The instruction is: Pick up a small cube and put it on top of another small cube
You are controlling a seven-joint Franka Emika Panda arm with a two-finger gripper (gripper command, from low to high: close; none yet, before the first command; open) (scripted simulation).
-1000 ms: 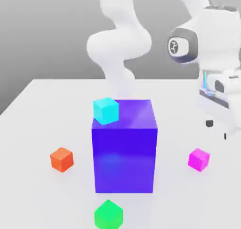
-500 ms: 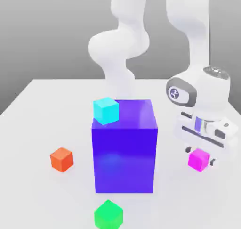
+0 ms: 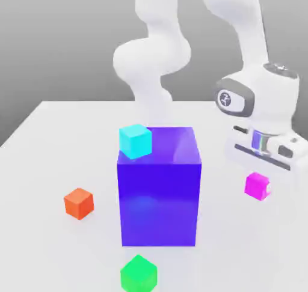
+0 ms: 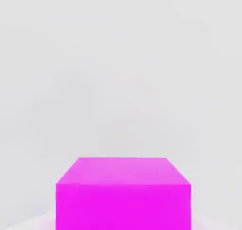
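Orange comes first at the exterior view's left: a small orange cube [image 3: 79, 202] sitting alone on the pale grey surface [image 3: 42, 158]. Nearer the front edge rests a small green cube [image 3: 139, 273], just ahead of the big blue-violet cube [image 3: 159, 194] that stands in the middle. On that big block's top, at its left front corner, sits a small cyan cube [image 3: 135, 140]. Behind it the white arm [image 3: 153, 62] rises and bends over toward the exterior view's right, where the wrist points down. Under the hand, the fingers [image 3: 264, 187] are pinched onto the small magenta-pink cube [image 3: 257, 185]; one dark tip seems to show at the cube's right edge, though it is hard to make out. That cube appears to hang a little above the surface, well apart from the big block. Seen from the hand view, the same magenta-pink cube [image 4: 123, 193] sits close up, square-on, with the plain surface beyond it.
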